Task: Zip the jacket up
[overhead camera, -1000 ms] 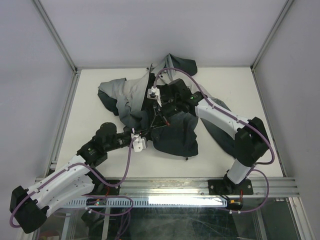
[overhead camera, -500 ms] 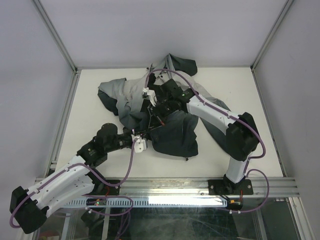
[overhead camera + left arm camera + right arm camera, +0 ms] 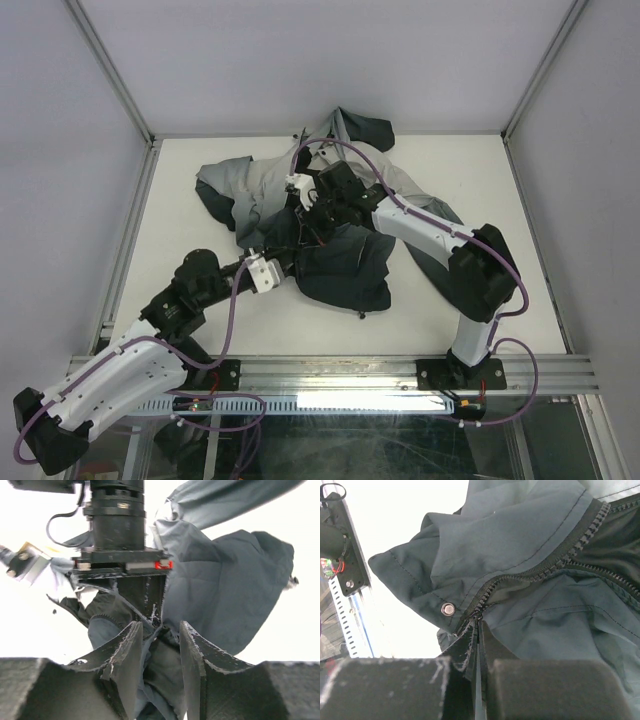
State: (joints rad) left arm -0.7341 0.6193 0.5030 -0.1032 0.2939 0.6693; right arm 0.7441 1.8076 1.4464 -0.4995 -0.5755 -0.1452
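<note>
The jacket lies crumpled on the white table, light grey at the back left and dark teal at the front. My left gripper is at its front left edge; in the left wrist view it is partly open at a fold of dark jacket fabric beside the zipper line. My right gripper sits over the jacket's middle. In the right wrist view it is shut on the zipper's lower end, just under a metal snap. The zipper teeth run up to the right.
The table is boxed in by white walls and aluminium posts. A metal rail runs along the near edge by the arm bases. The right arm's wrist hangs directly ahead of my left fingers.
My right gripper has moved left over the jacket. My left arm has drawn back to the left with the fabric, and the jacket's front hem has shifted left and up with it.
</note>
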